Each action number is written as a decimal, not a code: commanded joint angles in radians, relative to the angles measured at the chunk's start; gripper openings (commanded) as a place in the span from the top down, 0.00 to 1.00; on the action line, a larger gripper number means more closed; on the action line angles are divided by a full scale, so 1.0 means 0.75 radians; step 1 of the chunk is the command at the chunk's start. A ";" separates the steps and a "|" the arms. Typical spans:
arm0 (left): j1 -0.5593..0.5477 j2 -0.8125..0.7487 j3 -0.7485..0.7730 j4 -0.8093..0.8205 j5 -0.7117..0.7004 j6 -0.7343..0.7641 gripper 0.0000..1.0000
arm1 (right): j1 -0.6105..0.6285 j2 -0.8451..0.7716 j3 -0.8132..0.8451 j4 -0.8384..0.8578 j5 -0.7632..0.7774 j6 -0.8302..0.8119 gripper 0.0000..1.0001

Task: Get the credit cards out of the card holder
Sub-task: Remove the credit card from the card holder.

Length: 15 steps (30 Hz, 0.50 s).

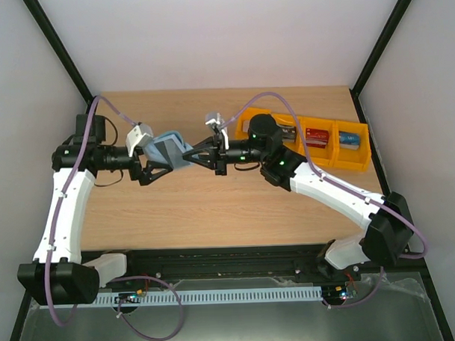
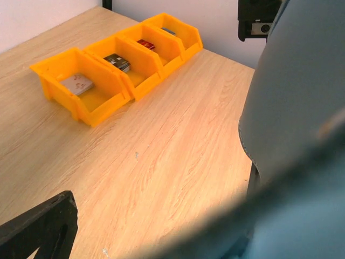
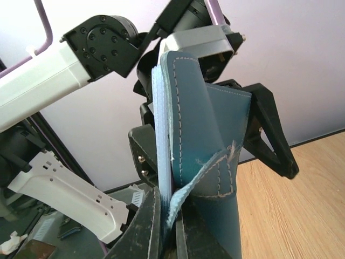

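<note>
The teal-blue card holder (image 1: 165,149) hangs above the table between my two grippers. My right gripper (image 3: 171,216) is shut on its pale blue inner pocket edge (image 3: 161,140); in the top view that gripper (image 1: 188,155) meets the holder from the right. My left gripper (image 1: 169,154) is open, and its black fingers (image 3: 269,135) stand apart on either side of the holder. In the left wrist view the holder (image 2: 302,97) fills the right side, blurred, with one finger (image 2: 43,226) at the lower left. Credit cards lie in orange bins: grey (image 2: 78,83), black (image 2: 117,61), red (image 2: 145,44).
A row of orange bins (image 1: 339,155) stands at the back right of the table, with a red card (image 1: 317,137) and a blue card (image 1: 349,138) showing from above. My right arm's wrist (image 1: 263,132) covers part of the leftmost bin. Black frame posts stand at the back corners.
</note>
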 commanded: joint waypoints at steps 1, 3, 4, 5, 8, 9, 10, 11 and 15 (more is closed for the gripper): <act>-0.065 0.001 0.055 -0.102 0.289 0.089 0.02 | 0.033 0.044 0.049 0.066 0.125 -0.003 0.98; -0.065 0.005 0.061 -0.067 0.309 0.033 0.01 | 0.034 0.053 0.051 0.054 0.155 -0.006 0.98; -0.065 0.008 0.063 -0.046 0.320 -0.004 0.01 | 0.033 0.061 0.056 0.040 0.169 -0.008 0.98; -0.065 0.008 0.064 -0.026 0.333 -0.034 0.01 | 0.034 0.074 0.065 0.023 0.178 -0.011 0.98; -0.064 0.008 0.069 -0.010 0.366 -0.070 0.01 | 0.033 0.095 0.088 -0.028 0.212 -0.023 0.98; -0.062 0.008 0.073 -0.005 0.376 -0.080 0.01 | 0.034 0.099 0.092 -0.040 0.219 -0.030 0.98; -0.059 0.009 0.074 0.008 0.387 -0.104 0.01 | 0.034 0.102 0.093 -0.047 0.232 -0.037 0.98; -0.053 0.009 0.073 0.032 0.398 -0.137 0.02 | 0.034 0.105 0.091 -0.061 0.248 -0.045 0.98; -0.014 0.014 0.060 0.159 0.425 -0.311 0.35 | 0.034 0.108 0.081 -0.088 0.263 -0.071 0.98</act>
